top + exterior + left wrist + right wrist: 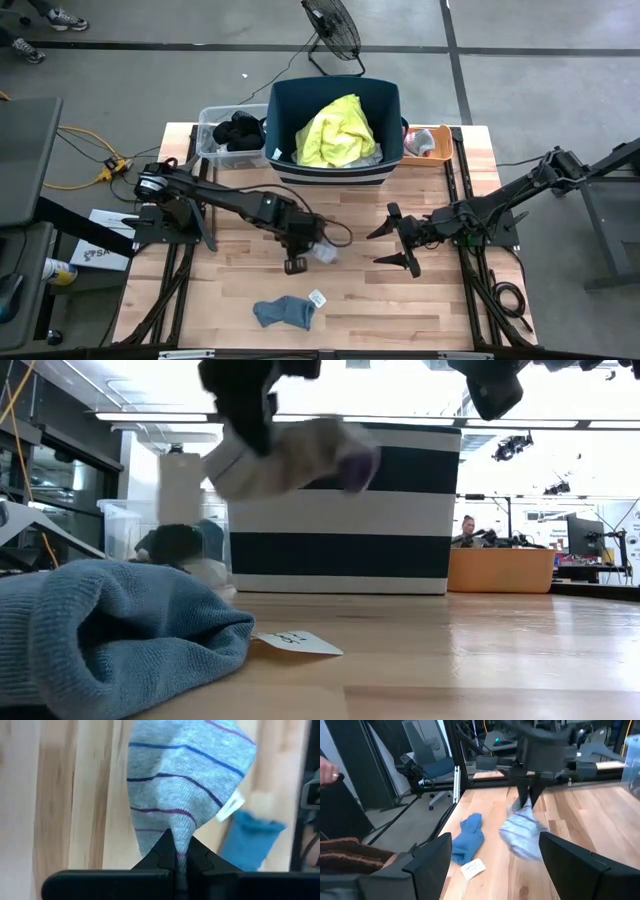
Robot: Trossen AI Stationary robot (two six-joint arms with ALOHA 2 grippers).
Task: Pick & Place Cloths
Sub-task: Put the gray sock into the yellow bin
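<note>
My left gripper (305, 252) is above the middle of the table, shut on a grey sock with blue and purple stripes (185, 785). The sock also shows in the low view (295, 460) and in the right wrist view (522, 832). A blue sock (285, 312) lies flat near the table's front edge, with a white tag (318, 298) beside it. A neon yellow shirt (335, 132) lies in the navy tub (390, 165) at the back. My right gripper (392, 248) stands open to the right of the striped sock, with nothing between its fingers. My left gripper pinches a gathered bit of the striped sock (176, 842) between its two fingers. They come from above, slanting down. The rest of the sock spreads out and hangs below the fingers (245, 405), clear of the table.
A clear bin (208, 125) holding black cloths (238, 130) stands left of the tub. A small orange tray (445, 135) stands to the tub's right. Bare wood lies between the tub and the blue sock. A fan (332, 30) stands on the floor beyond the table.
</note>
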